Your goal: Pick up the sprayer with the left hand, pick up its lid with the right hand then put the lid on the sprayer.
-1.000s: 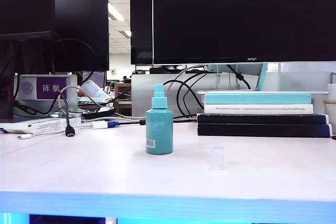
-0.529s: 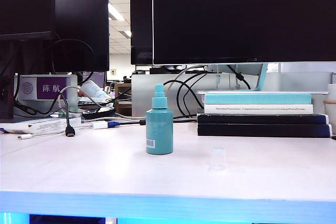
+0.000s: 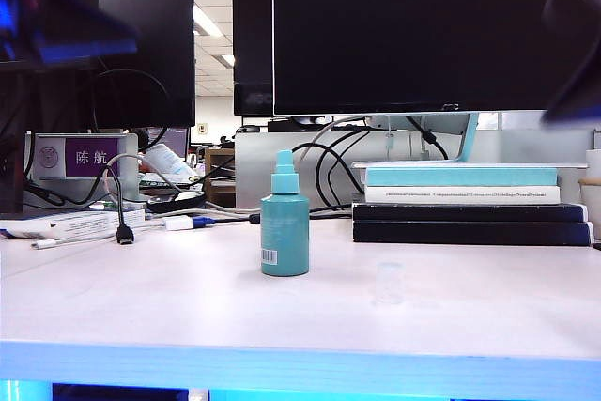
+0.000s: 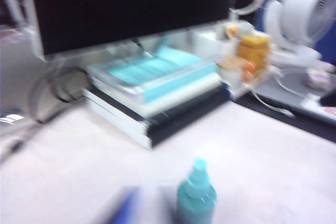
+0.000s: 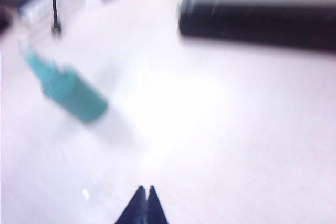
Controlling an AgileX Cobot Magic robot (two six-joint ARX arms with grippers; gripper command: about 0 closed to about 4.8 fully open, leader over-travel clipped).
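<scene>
The teal sprayer (image 3: 285, 218) stands upright near the middle of the white table (image 3: 141, 307), its nozzle bare. The clear lid (image 3: 389, 283) stands on the table to its right and a little nearer the front edge. My left hand (image 3: 56, 16) is a dark blur at the upper left, high above the table. In the left wrist view the sprayer (image 4: 197, 199) stands just beside my left gripper (image 4: 143, 211), whose blurred fingers are slightly parted and empty. My right hand (image 3: 577, 35) is a blur at the upper right. My right gripper (image 5: 145, 188) is shut and empty, with the sprayer (image 5: 68, 90) ahead.
A stack of books (image 3: 470, 204) lies behind the lid, under a large black monitor (image 3: 432, 25). Cables (image 3: 124, 223) and a flat box (image 3: 70, 224) sit at the back left. A white fan (image 4: 302, 19) and a yellow jar (image 4: 252, 51) stand beyond the books.
Both arms have swung into the exterior view at its upper corners, blurred with motion. The sprayer and lid have not moved.
</scene>
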